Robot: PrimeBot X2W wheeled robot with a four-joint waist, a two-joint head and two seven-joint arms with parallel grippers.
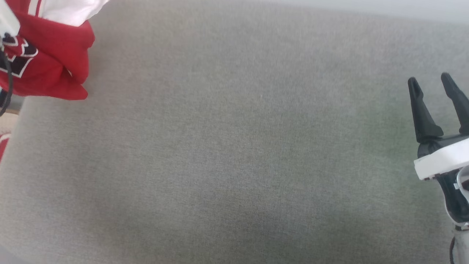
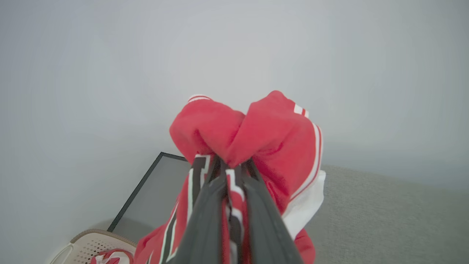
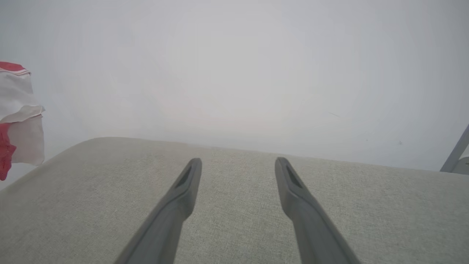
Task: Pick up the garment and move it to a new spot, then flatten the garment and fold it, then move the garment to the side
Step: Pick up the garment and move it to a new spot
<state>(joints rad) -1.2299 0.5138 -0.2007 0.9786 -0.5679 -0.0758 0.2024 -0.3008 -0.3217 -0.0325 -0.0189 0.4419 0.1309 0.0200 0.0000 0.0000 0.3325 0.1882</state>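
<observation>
One garment, a red jersey with a white sleeve, red-and-white striped trim and black lettering outlined in white, appears bunched at the upper left of the head view, over the far left corner of a grey fabric-covered surface. Whether its lowest fold touches the surface cannot be told. In the left wrist view the left gripper has its two dark fingers drawn narrow and clamped on a gathered fold of the garment. Red cloth bulges in two lobes above the fingertips, and a white sleeve hangs to the right of them. Below and to the left of this grip stand one pale perforated basket, with a scrap of red-and-white cloth in it, and one dark-framed grey panel against the pale wall. The right gripper lies at the right edge of the head view, well apart from the garment, its two fingers spread wide and holding nothing. The right wrist view shows the same gripper, both fingers splayed above the bare grey weave. The garment hangs at that view's left edge, beyond the corner of the surface, and one slanted grey metal bar shows at its right edge.
</observation>
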